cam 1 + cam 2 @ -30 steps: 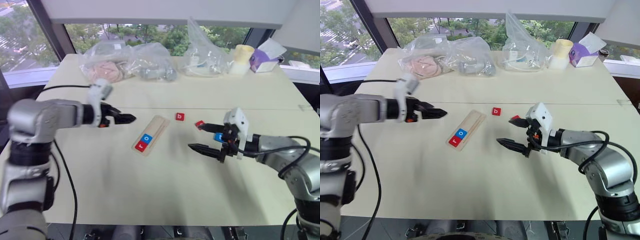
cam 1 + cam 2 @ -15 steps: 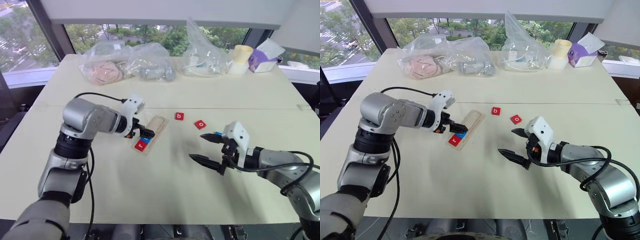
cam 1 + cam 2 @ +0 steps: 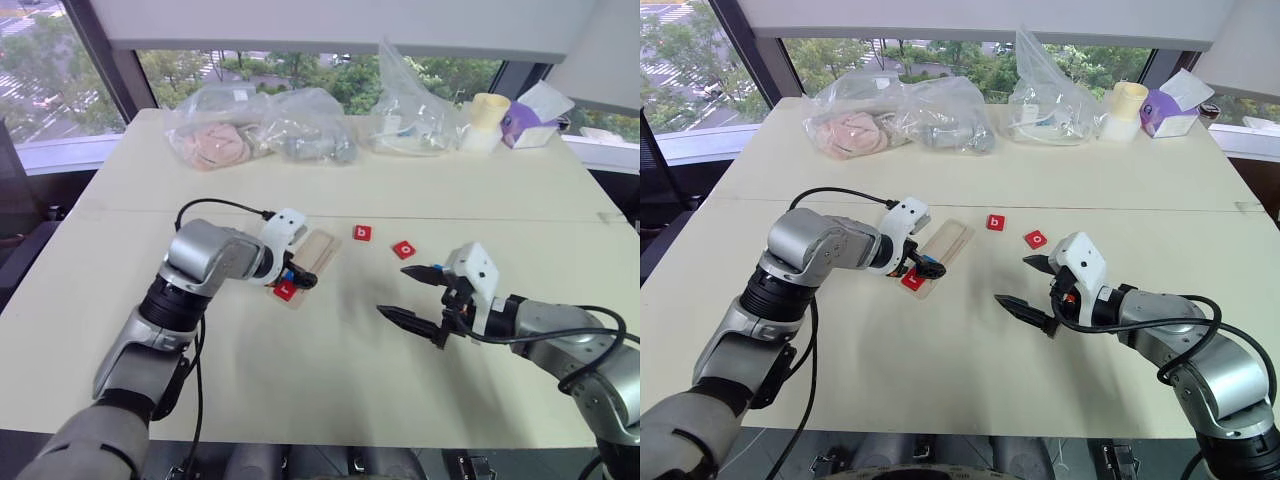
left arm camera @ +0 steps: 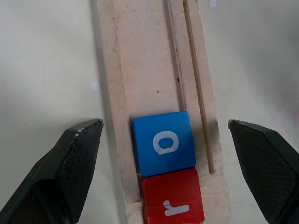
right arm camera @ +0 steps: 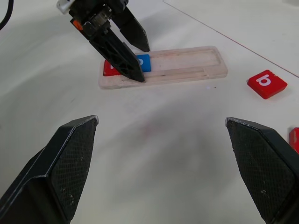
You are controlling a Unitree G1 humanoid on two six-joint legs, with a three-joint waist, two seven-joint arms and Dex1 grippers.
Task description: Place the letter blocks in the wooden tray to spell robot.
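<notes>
Left claw spread over the tray end, two tiles already seated.

The left gripper (image 4: 163,154) straddles the long pale wooden tray (image 4: 145,60); it should stay centred. Inside: blue "o" tile (image 4: 163,142) touching red "r" tile (image 4: 173,205). Red "b" tile (image 3: 361,233) and red "o" tile (image 3: 403,249) lie right of centre. The right gripper (image 3: 418,293), spread wide, holds nothing.

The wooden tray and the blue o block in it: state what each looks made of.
The wooden tray: pale unfinished wood, judging by its matte, faintly speckled surface and routed groove lines. The blue o block: smooth, evenly coloured, rounded corners, white printed letter; probably plastic or painted wood, the look leaves it open.
</notes>
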